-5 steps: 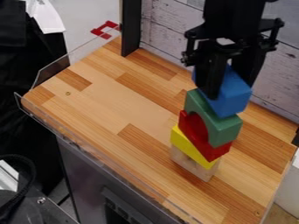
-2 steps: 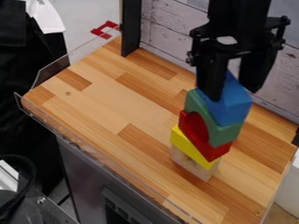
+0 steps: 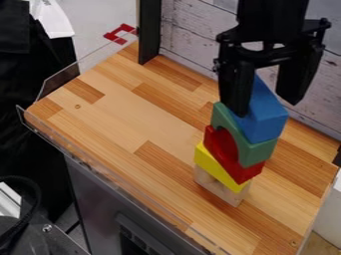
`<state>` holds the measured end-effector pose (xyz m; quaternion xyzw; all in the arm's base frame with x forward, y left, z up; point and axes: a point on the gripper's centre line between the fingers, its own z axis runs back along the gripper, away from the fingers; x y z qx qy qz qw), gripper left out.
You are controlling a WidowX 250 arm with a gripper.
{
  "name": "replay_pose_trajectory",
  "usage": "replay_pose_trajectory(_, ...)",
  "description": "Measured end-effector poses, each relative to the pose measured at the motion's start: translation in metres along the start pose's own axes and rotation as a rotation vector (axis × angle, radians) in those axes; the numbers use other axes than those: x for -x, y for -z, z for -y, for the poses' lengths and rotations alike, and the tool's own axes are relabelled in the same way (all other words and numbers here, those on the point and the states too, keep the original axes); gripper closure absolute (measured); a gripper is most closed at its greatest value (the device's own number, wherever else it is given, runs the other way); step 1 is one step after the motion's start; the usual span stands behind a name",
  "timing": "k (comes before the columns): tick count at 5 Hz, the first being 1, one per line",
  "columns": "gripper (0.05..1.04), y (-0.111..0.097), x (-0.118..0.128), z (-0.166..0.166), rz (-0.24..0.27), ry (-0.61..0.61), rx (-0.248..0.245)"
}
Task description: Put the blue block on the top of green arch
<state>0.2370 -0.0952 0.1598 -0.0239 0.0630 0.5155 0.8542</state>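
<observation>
can pass btwn stack [image 3: 245, 172] & clear guard [image 3: 59, 81]; wall [image 3: 188, 32] blocks rear.

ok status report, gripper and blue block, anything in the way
Gripper open at blue block, contact unclear. Block sits on green arch. No obstruction seen.

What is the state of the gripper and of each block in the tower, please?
Gripper: open, its fingers apart at the blue block.
Blue block: resting on the green arch, top of the tower.
Green arch: opening down, on the red piece.
Red piece: stacked on the yellow piece.
Yellow piece: stacked on the wooden block.
Wooden block: lowest, on the table.
</observation>
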Motion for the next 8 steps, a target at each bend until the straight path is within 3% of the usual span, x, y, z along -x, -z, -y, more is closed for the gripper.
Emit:
replay_pose_trajectory(1,0.084,-0.002,-0.004,-0.001,0.005,-0.012,-0.001)
replay_pose_trajectory(2,0.084,-0.046,-0.018,0.01,0.103,-0.003,0.049)
replay_pose_trajectory(3,0.084,-0.073,-0.03,0.02,0.166,0.014,0.047)
replay_pose_trajectory(4,0.084,-0.075,-0.035,0.033,0.159,0.07,0.04)
replay_pose_trajectory(7,0.084,-0.02,-0.022,0.048,0.016,0.143,-0.064)
replay_pose_trajectory(8,0.084,-0.007,-0.016,0.056,0.022,0.177,-0.095)
